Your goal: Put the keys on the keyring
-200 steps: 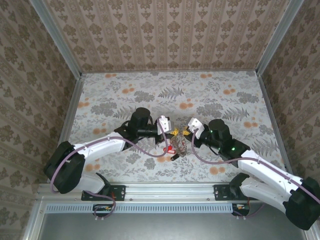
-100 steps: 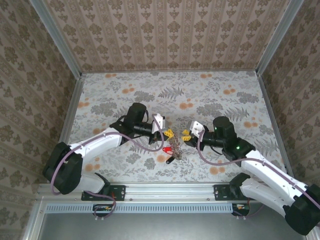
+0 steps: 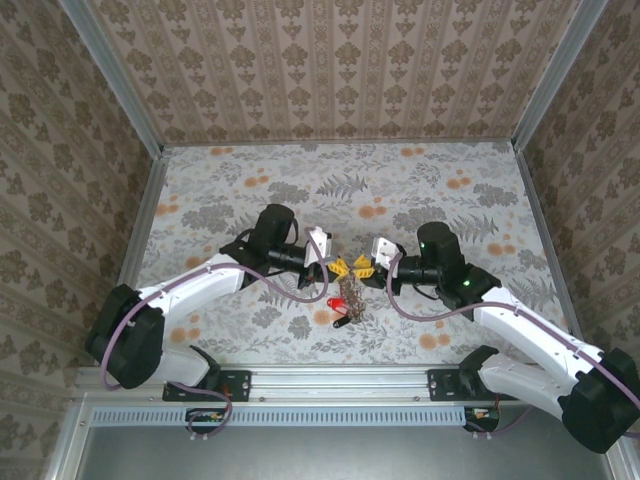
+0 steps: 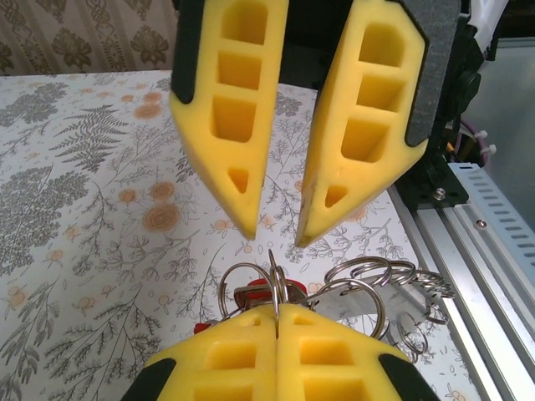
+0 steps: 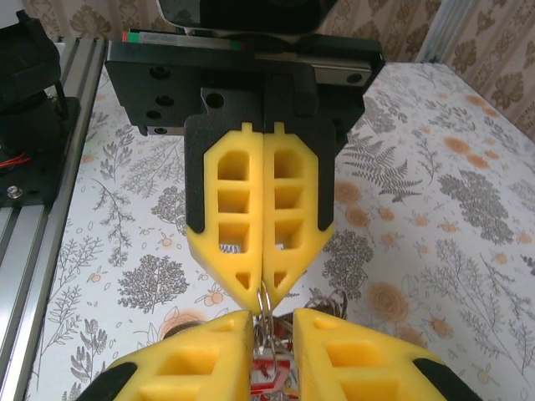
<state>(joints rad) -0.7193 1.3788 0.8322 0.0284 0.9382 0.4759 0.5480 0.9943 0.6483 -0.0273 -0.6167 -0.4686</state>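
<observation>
Keyring [image 4: 273, 276] in pinch of pressed-together left end effector [image 4: 277, 313], at tips of slightly spread right end effector [image 4: 276, 238].

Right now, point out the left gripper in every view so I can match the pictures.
Top external: left gripper just left of centre, tip to tip with the right gripper.
Left wrist: left gripper at bottom centre, shut on a thin metal ring.
Right wrist: left gripper in the centre, pointing toward the camera, shut.
Shared landmark: the right gripper facing it, jaws parted: top of left wrist view, bottom of right wrist view.
</observation>
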